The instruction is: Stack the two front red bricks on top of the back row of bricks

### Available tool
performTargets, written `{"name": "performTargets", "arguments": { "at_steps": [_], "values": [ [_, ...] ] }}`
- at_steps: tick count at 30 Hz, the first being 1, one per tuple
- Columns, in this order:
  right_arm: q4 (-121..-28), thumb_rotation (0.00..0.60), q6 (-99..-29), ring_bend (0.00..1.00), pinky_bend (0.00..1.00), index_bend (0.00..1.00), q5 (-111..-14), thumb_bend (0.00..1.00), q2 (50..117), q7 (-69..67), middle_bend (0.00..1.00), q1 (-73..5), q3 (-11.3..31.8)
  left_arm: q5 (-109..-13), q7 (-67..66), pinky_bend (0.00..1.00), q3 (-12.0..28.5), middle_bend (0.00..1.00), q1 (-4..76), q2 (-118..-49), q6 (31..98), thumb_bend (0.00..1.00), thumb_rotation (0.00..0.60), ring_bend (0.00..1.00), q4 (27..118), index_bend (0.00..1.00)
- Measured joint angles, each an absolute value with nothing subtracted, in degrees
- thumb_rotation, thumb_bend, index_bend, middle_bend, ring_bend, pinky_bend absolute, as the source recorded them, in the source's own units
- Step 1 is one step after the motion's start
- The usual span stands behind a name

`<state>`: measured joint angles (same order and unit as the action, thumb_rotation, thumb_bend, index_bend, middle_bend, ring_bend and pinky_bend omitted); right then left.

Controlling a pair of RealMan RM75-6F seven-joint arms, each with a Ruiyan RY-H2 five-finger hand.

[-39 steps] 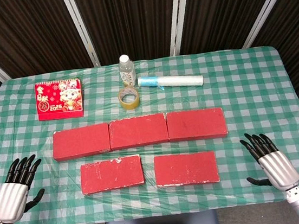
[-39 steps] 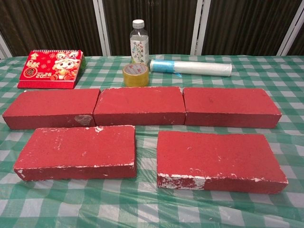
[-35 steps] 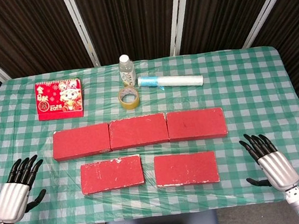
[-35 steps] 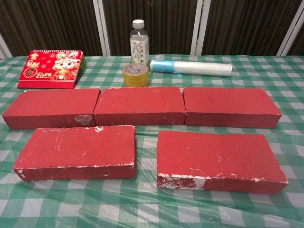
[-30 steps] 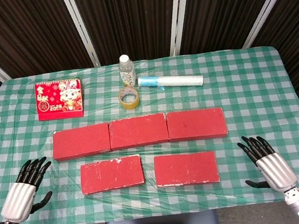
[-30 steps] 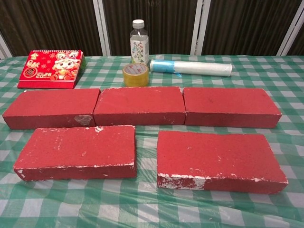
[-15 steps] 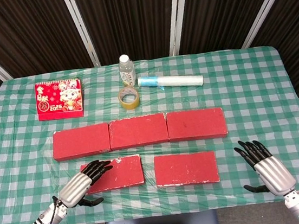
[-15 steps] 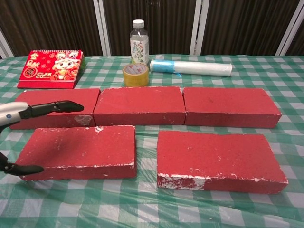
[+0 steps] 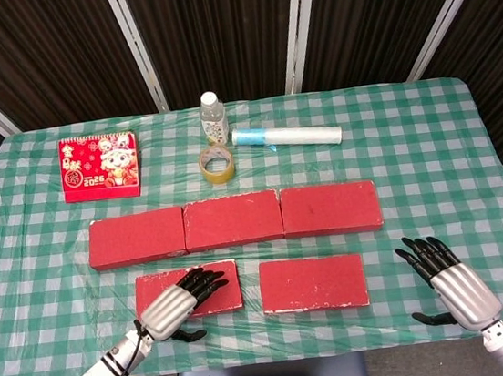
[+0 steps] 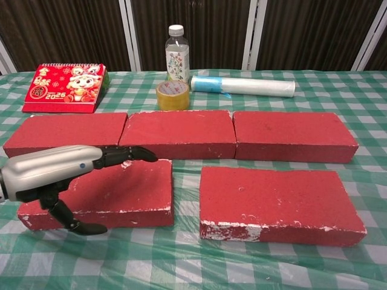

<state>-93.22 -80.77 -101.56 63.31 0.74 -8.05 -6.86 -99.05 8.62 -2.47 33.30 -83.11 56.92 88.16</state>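
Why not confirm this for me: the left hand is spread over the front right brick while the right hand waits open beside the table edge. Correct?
Not quite. The left hand is spread over the front left brick, not the front right brick, as the head view shows. The rest holds: the right hand waits open near the table's right edge, holding nothing.

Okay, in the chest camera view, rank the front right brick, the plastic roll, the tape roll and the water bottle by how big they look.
1. front right brick, clearly largest, though it is also nearest the camera.
2. plastic roll.
3. water bottle and tape roll look too close in size to rank.
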Motion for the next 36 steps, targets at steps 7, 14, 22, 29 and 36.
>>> {"name": "performTargets", "arguments": {
  "at_steps": [7, 14, 22, 29, 36],
  "values": [
    [-93.1, 0.6, -80.9, 0.0, 0.0, 0.0, -101.5, 0.06, 63.3, 0.5, 0.0, -8.0, -6.7, -94.7, 6.5, 0.0, -1.6, 0.0, 34.5, -83.8, 54.2, 0.24, 0.6, 0.0, 87.1, 0.0],
    [-93.1, 0.6, -80.9, 0.0, 0.0, 0.0, -101.2, 0.06, 63.4, 0.8, 0.0, -8.0, -6.5, -91.1, 4.9, 0.0, -1.6, 0.0, 35.0, -83.2, 52.4, 0.24, 0.6, 0.0, 86.7, 0.0],
    [-93.2, 0.6, -80.9, 0.0, 0.0, 0.0, -101.0, 0.06, 63.5, 1.2, 0.0, -7.9, -6.4, -88.8, 4.0, 0.0, -2.1, 0.0, 34.7, -82.7, 52.2, 0.23, 0.6, 0.0, 86.2, 0.0],
    [-93.3, 0.6, -80.7, 0.0, 0.0, 0.0, -100.8, 0.06, 63.6, 1.6, 0.0, -7.9, -6.4, -87.4, 3.6, 0.13, -2.4, 0.0, 34.6, -82.1, 51.7, 0.23, 0.6, 0.03, 85.8, 0.0],
    [-93.4, 0.6, -80.4, 0.0, 0.0, 0.0, -100.7, 0.06, 63.8, 2.0, 0.0, -7.9, -6.4, -87.1, 2.8, 0.49, -2.6, 0.03, 34.3, -81.9, 52.4, 0.23, 0.6, 0.38, 85.2, 0.0]
  ]
}}
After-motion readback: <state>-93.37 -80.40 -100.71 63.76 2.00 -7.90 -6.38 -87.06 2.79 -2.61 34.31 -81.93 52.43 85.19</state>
